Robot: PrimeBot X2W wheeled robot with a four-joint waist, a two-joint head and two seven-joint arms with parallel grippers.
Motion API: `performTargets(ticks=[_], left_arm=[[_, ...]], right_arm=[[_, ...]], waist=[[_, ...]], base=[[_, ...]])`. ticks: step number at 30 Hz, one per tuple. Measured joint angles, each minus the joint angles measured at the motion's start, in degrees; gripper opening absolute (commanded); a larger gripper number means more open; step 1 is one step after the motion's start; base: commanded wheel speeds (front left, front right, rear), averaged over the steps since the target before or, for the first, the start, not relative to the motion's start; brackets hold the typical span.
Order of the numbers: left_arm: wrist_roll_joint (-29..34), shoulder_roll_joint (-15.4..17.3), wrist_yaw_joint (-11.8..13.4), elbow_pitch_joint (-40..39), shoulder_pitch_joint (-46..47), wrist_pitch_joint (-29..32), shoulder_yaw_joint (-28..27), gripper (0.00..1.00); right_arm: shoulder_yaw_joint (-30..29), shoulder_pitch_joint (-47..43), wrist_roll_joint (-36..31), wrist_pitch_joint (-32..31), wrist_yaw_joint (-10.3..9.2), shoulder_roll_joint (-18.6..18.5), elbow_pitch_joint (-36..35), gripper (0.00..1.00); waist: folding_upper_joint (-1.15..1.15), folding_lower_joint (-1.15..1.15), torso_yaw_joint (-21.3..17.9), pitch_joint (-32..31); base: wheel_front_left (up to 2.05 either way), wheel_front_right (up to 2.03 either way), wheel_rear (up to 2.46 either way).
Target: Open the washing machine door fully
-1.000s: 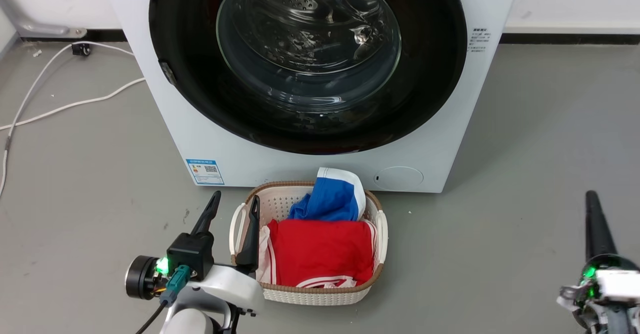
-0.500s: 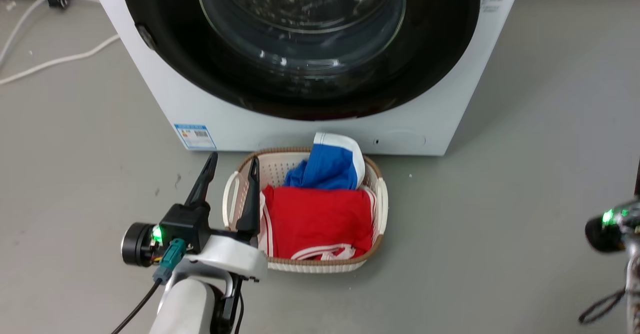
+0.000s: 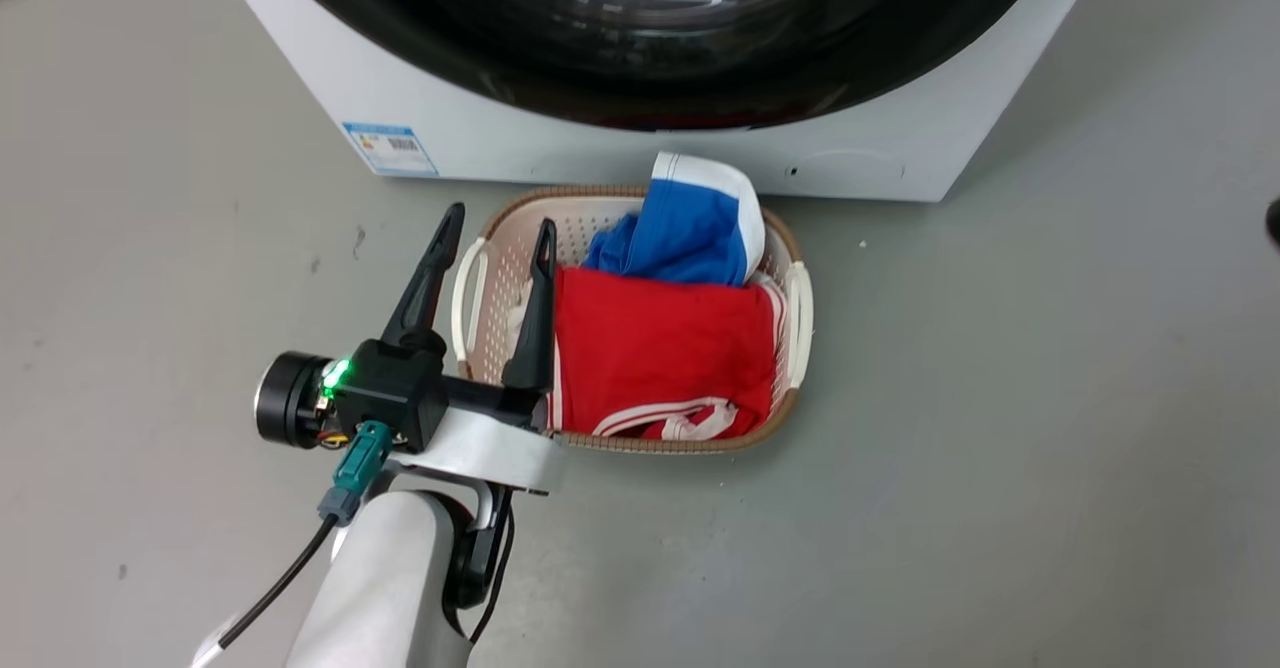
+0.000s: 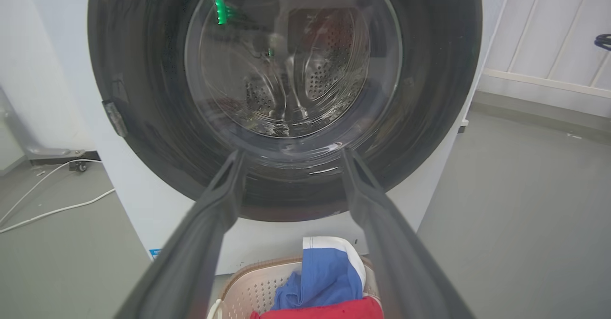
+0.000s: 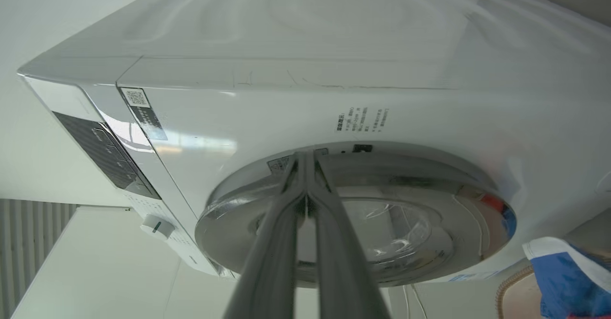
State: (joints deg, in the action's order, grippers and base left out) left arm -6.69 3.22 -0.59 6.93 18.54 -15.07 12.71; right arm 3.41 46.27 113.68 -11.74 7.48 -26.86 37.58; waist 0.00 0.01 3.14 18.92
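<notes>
- The washing machine door [image 4: 143, 70] sits shut, flush against the white machine front. None of the opening is done yet, so I judge the step in hand to be getting a hold on its rim.
- To do this well, slip the tips behind the rim's edge rather than onto the bulging glass. Then pull along the door's arc, not straight out, because the glossy black surface will likely let the fingers slide.
- The right pincer [image 5: 306, 156] has its 2 fingers pressed together and holds nothing. In the right wrist view its tips aim at the door's rim at 12 o'clock, just beneath some small printed text. I cannot tell whether they touch the rim.
- The left pincer [image 3: 502, 218] is spread wide and empty. In the head view its forearm rises from 6 o'clock and its fingers point to 12 o'clock over the left rim of the laundry basket [image 3: 797, 293], with the door beyond.
- Keep that arm and the basket out of the door's swing.
</notes>
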Motion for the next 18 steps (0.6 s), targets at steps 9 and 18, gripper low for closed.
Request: performTargets(ticks=[9,18], left_arm=[[0.19,-0.15,0.15,-2.05,2.63,0.00,1.08,1.00],[0.04,-0.23,0.52,-3.50,4.32,0.00,1.99,1.00]], right_arm=[[15.44,19.58,-1.53,-5.79,0.00,-3.70,10.51,0.00],[25.30,34.44,-5.46,-7.79,0.00,-2.33,18.92,0.00]], waist=[[0.00,0.00,1.50,5.69],[0.00,0.00,2.53,9.80]], base=[[0.00,0.00,0.00],[0.00,0.00,0.00]])
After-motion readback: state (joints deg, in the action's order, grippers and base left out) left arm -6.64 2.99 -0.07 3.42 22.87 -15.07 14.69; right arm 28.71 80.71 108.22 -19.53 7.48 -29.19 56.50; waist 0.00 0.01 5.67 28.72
